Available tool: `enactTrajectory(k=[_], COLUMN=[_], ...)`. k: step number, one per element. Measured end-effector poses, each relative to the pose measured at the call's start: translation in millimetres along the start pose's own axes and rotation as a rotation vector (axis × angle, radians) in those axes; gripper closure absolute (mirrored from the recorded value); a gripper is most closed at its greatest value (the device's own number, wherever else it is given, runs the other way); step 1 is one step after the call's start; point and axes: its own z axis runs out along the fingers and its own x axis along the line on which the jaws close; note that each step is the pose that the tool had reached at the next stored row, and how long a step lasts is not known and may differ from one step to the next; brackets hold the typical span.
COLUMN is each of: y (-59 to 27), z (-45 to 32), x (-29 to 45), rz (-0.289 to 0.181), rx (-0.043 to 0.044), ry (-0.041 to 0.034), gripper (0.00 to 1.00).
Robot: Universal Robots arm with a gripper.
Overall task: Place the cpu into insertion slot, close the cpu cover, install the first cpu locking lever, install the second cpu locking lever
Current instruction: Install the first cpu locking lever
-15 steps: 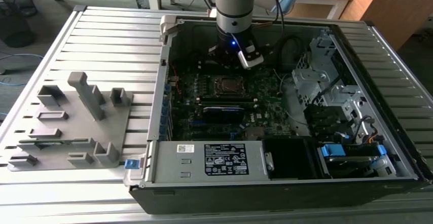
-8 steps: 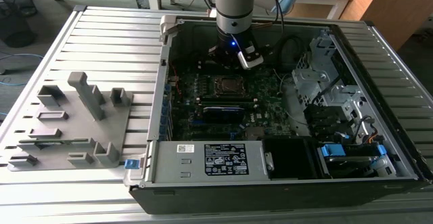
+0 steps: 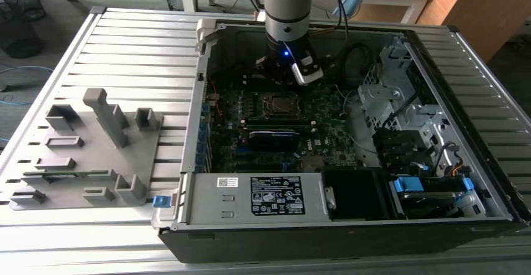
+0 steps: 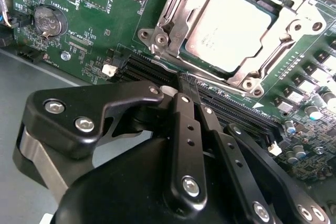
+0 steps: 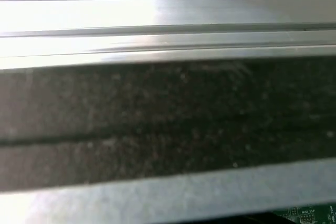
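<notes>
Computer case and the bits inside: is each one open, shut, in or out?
computer case: open, side panel off.
cpu: in the insertion slot, metal top up.
cpu cover: down around the cpu.
gripper: shut, empty, just beside the cpu cover.

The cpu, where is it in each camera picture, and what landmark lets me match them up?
Exterior view: the cpu sits in the middle of the open case, on the green board.
Second wrist view: the cpu lies inside its metal frame, on the green board.
First wrist view: a sliver of the green board beside a dark band.
Shared landmark: the green board.
</notes>
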Motion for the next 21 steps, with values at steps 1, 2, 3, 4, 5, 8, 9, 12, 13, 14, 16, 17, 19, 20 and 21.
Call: enactTrajectory(k=[1,2,3,4,5,8,9,12,13,14,16,17,19,20,21], y=[-0.6,-1.2,-1.6,-1.7,-1.8,-2.0,-2.1,-2.2,-2.1,-2.2,-2.2,-2.2,-2.3,-2.4,-2.5], z=[-0.1,-0.2,-0.3,-0.3,-0.3,0.1,0.3,1.0,1.4,1.6,1.6,1.6,1.7,1.7,1.7], x=[-0.1,-0.1,-0.2,-0.2,-0.2,-0.2,-0.1,-0.1,0.0,0.0,0.0,0.0,0.0,0.0,-0.1], rz=[0.000,0.000,0.000,0.000,0.000,0.000,0.000,0.000,0.000,0.000,0.000,0.000,0.000,0.000,0.000], rx=[0.0001,0.0000,0.0000,0.0000,0.0001,0.0002,0.0004,0.0012,0.0006,0.0009,0.0012,0.0012,0.0011,0.0010,0.0010], ry=[0.0000,0.0000,0.0001,0.0000,0.0000,0.0000,0.0001,0.0002,0.0000,0.0000,0.0000,0.0000,-0.0001,-0.0001,-0.0001], gripper=[0.89,0.89,0.89,0.89,0.89,0.89,0.89,0.89,0.89,0.89,0.89,0.89,0.89,0.89,0.89])
